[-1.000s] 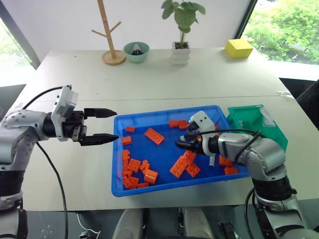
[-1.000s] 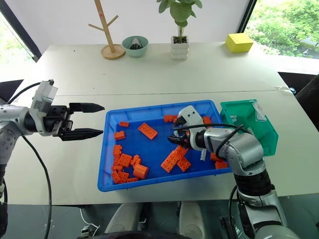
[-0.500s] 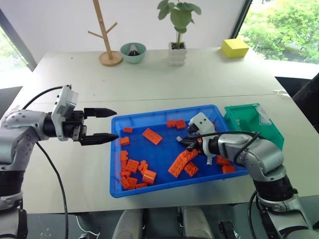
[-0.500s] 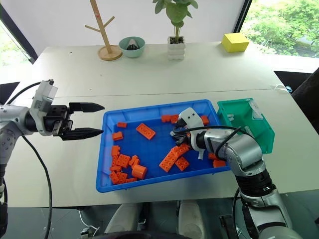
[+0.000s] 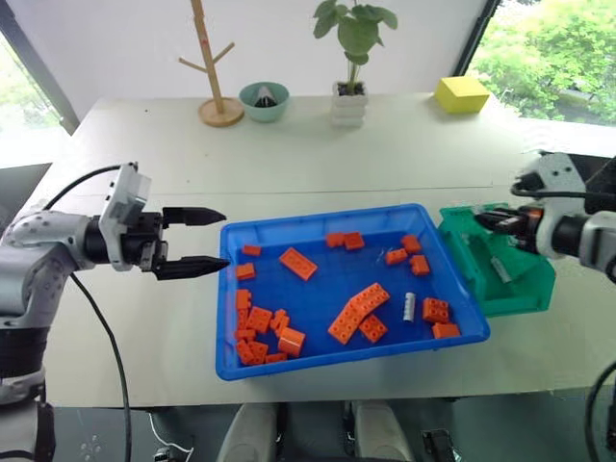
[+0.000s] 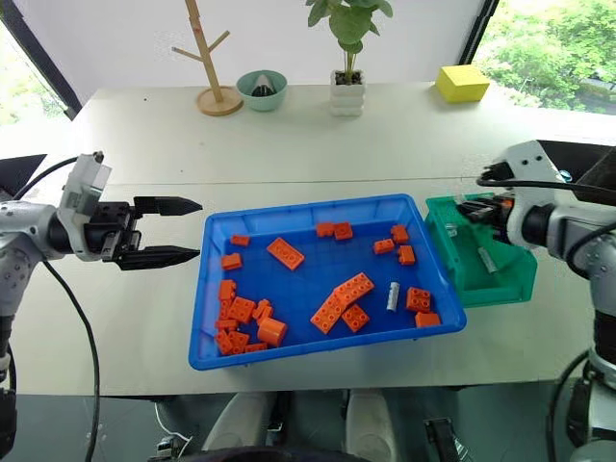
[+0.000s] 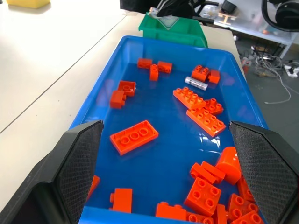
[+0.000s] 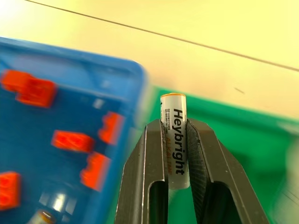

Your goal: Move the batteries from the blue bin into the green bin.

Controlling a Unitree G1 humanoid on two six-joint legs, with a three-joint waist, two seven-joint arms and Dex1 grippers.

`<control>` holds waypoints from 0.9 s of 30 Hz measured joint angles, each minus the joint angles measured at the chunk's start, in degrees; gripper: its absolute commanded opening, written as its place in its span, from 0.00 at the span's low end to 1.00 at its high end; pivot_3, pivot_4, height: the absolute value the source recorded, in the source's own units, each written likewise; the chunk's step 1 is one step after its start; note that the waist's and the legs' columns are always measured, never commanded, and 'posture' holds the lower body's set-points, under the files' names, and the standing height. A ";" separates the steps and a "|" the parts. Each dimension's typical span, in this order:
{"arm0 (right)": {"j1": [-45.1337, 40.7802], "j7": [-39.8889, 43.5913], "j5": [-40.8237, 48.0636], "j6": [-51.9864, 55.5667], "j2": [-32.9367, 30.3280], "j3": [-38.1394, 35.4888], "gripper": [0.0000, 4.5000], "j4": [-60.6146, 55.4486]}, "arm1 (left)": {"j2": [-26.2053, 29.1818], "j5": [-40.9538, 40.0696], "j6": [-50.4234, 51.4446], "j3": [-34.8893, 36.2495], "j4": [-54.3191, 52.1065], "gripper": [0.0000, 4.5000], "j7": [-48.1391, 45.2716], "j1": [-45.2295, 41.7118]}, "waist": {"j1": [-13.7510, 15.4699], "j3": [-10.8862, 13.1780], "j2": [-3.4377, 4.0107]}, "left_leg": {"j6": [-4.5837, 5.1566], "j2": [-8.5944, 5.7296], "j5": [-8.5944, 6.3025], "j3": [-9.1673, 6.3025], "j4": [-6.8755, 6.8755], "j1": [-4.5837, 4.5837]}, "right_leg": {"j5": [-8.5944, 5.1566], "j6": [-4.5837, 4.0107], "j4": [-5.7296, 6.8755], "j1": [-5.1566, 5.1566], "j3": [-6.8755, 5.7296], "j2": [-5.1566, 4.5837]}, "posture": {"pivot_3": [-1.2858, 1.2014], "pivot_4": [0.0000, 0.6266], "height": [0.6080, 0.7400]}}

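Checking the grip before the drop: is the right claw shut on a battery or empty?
Shut on a battery: the right claw pinches it between both fingers above the green bin.

Blue bin (image 5: 231, 289) on the bench (image 5: 318, 154), holding orange toy bricks (image 5: 356, 313) and one battery (image 5: 409, 306); green bin (image 5: 525, 289) touching its right side; left gripper (image 5: 214, 241), jaws apart, beside its left rim; right gripper (image 5: 481, 220) over the green bin

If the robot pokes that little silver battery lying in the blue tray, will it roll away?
Probably a bit. The small silvery cylindrical battery is round and lies flat on the smooth floor of the shallow blue plastic tray, so a sideways nudge would likely roll it. It probably wouldn't go far: orange toy bricks sit close beside it, and the raised rim should stop it.
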 measured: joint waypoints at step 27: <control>3.89 -9.23 9.38 19.65 18.19 3.02 0.85 -21.19 | -1.08 1.04 -0.08 -1.93 2.06 1.00 -0.89 -2.85 | -0.14 -0.01 0.00 | 0.00 -0.01 0.00 -0.09 0.04 -0.04 | -0.01 -0.02 -0.02 0.01 -0.02 -0.05 | 0.52 0.24 0.71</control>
